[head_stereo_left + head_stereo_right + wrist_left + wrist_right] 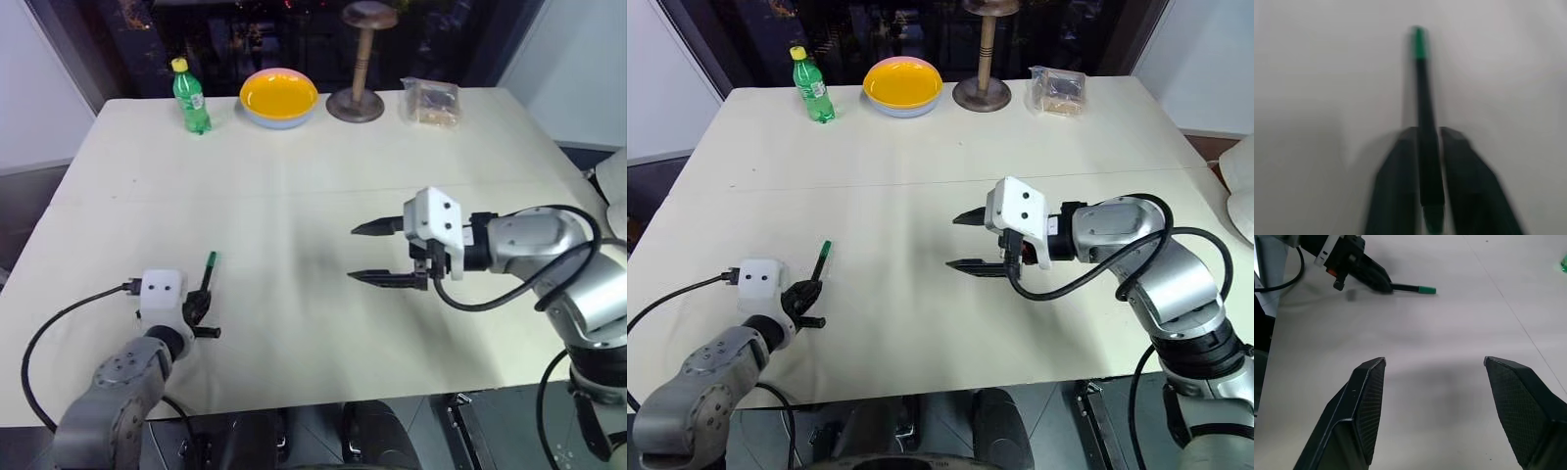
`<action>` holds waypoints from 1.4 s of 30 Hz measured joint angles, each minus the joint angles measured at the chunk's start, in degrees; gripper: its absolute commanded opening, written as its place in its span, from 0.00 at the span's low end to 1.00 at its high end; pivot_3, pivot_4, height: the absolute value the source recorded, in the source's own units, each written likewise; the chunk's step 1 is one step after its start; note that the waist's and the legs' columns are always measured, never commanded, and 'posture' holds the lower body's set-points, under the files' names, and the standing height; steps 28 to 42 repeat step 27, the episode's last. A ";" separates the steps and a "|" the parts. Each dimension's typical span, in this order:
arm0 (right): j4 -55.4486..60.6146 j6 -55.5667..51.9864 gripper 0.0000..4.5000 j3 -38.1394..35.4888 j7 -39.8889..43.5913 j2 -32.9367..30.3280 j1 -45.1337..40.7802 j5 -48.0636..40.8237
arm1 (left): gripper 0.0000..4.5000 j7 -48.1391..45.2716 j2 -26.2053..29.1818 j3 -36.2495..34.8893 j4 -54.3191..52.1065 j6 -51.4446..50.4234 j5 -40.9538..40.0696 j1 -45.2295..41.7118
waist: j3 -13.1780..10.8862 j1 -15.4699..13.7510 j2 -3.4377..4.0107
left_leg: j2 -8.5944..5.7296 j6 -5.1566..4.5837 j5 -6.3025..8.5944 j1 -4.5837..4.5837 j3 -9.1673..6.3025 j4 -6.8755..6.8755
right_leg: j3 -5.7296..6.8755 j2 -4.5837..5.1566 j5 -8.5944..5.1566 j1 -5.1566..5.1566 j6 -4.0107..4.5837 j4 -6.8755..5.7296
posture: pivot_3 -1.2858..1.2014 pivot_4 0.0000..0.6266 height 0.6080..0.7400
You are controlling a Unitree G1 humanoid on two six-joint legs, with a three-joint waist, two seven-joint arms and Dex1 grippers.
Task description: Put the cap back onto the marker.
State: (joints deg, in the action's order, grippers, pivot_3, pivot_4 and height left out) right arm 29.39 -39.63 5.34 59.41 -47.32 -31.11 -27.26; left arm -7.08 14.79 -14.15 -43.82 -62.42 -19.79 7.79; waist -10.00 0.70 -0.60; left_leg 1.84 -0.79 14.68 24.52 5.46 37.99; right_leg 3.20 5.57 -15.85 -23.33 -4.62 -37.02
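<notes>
Looking along my left gripper (1427, 147), I see its two fingers (1396, 186) set narrowly on either side of the marker (1422, 103), the dark shaft lying between them, though blur keeps me from telling whether they press it or merely flank it. The marker points away from the gripper over the tabletop (294, 196) near its front left corner, and the cap (211, 259) sits green on its far end. My right gripper (377, 253) hangs over the middle of the tabletop, toward its right edge, fingers (1364, 406) spread wide and holding nothing, apart from the surface. Along the far edge I count one green bottle (191, 98), one yellow bowl (279, 96), one wooden stand (358, 69) whose top is cut off in the right eye view, and one clear packet (431, 101), its contents too small to make out.
</notes>
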 measured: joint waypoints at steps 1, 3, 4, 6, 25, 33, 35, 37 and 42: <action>0.08 0.00 0.75 0.00 -0.01 -0.04 0.00 -0.03 | 0.66 -0.05 -0.04 0.02 -0.01 0.11 -0.06 0.00 | 0.00 0.01 0.00 | 0.00 0.00 0.00 0.00 0.00 -0.01 | 0.00 0.00 0.00 -0.01 0.00 0.00 | 0.52 0.24 1.00; 0.19 0.01 0.75 0.00 -0.02 -0.20 0.00 -0.06 | 0.85 -0.09 -0.08 0.04 -0.02 0.37 -0.11 0.02 | 0.00 0.02 0.00 | 0.00 0.00 0.00 0.00 0.00 -0.02 | 0.00 0.00 0.00 -0.01 0.00 0.01 | 0.52 0.24 1.00; 0.19 0.01 0.75 0.00 -0.02 -0.48 0.00 -0.07 | 0.98 -0.11 -0.07 0.02 -0.04 0.55 -0.11 0.09 | 0.00 0.02 0.01 | 0.00 0.00 0.00 0.00 0.00 -0.03 | 0.00 0.00 0.00 -0.01 0.00 0.02 | 0.52 0.24 1.00; 0.19 0.04 0.75 0.00 -0.02 -0.83 0.00 -0.08 | 0.98 -0.18 -0.09 -0.07 -0.16 0.98 -0.14 0.47 | 0.00 0.04 0.01 | 0.00 0.00 0.01 0.01 0.00 -0.04 | 0.00 0.00 0.00 -0.02 0.00 0.04 | 0.52 0.24 1.00; -5.50 4.54 0.75 0.55 5.30 -3.17 -1.80 0.42 | 0.98 0.16 4.22 -6.12 -13.23 5.73 -8.97 8.89 | -0.03 0.09 0.04 | 0.00 -0.04 0.05 0.05 0.00 -0.12 | 0.02 0.00 0.01 -0.12 0.03 0.34 | 0.52 0.24 1.00; -6.28 5.23 0.75 0.96 5.57 -3.05 -2.24 1.04 | 0.98 1.28 4.95 -6.11 -13.26 6.45 -10.41 9.53 | -0.04 0.12 0.05 | 0.00 -0.05 0.05 0.05 0.01 -0.16 | 0.01 0.00 0.03 -0.10 0.06 0.42 | 0.52 0.24 1.00; -6.28 5.23 0.75 0.96 5.57 -3.05 -2.24 1.04 | 0.98 1.28 4.95 -6.11 -13.26 6.45 -10.41 9.53 | -0.04 0.12 0.05 | 0.00 -0.05 0.05 0.05 0.01 -0.16 | 0.01 0.00 0.03 -0.10 0.06 0.42 | 0.52 0.24 1.00; -6.28 5.23 0.75 0.96 5.57 -3.05 -2.24 1.04 | 0.98 1.28 4.95 -6.11 -13.26 6.45 -10.41 9.53 | -0.04 0.12 0.05 | 0.00 -0.05 0.05 0.05 0.01 -0.16 | 0.01 0.00 0.03 -0.10 0.06 0.42 | 0.52 0.24 1.00; -6.28 5.23 0.75 0.96 5.57 -3.05 -2.24 1.04 | 0.98 1.28 4.95 -6.11 -13.26 6.45 -10.41 9.53 | -0.04 0.12 0.05 | 0.00 -0.05 0.05 0.05 0.01 -0.16 | 0.01 0.00 0.03 -0.10 0.06 0.42 | 0.52 0.24 1.00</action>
